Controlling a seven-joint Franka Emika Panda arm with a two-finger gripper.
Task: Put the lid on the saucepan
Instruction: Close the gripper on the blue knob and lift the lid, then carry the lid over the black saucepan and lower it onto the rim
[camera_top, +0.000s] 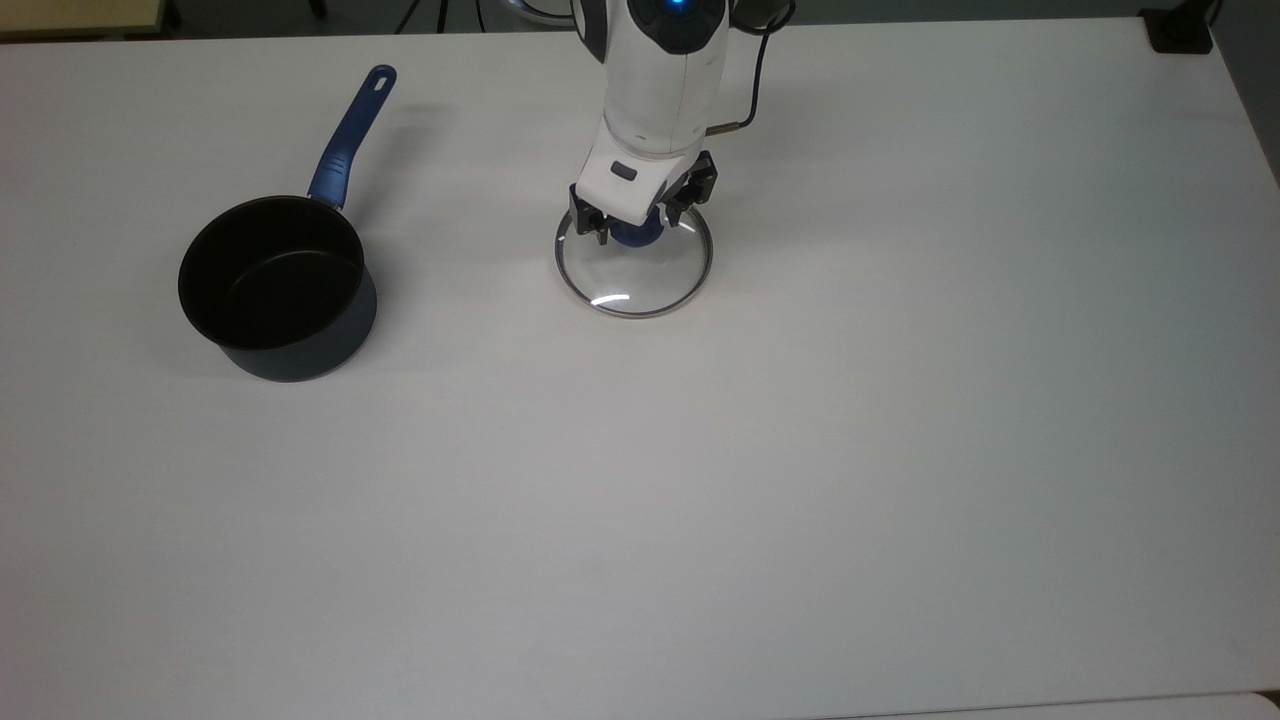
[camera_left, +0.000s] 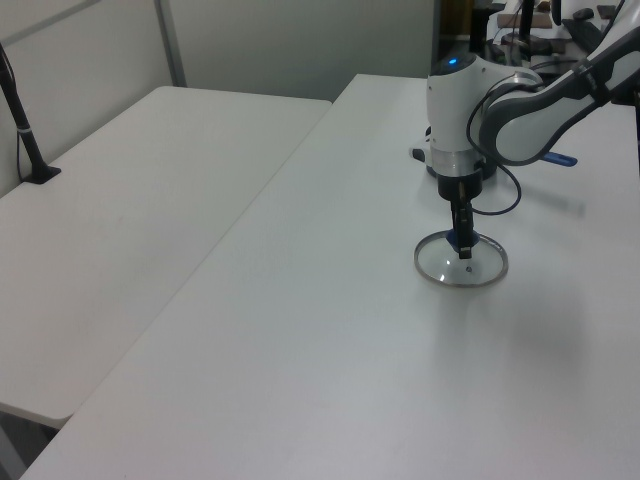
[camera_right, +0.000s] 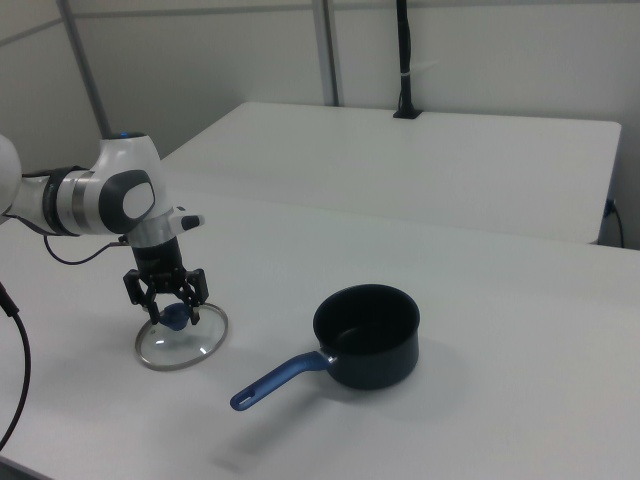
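Observation:
The glass lid (camera_top: 632, 278) lies flat on the white table (camera_top: 800, 450), its blue knob up. My gripper (camera_top: 633, 228) is lowered over that knob, open, with one finger on each side of it. In the right view the gripper (camera_right: 174, 316) straddles the knob of the lid (camera_right: 182, 346) with small gaps showing. The navy saucepan (camera_top: 275, 285) stands upright at the top view's left, well apart from the lid, its blue handle pointing away toward the table's far edge. In the left view the gripper (camera_left: 462, 245) stands on the lid (camera_left: 462, 268), and the arm hides most of the saucepan.
A black cable (camera_top: 752, 90) trails from the arm's wrist. A black mount (camera_top: 1180, 30) sits at the table's far right corner in the top view. A second white table (camera_left: 150, 200) with a black pole (camera_left: 25, 130) adjoins in the left view.

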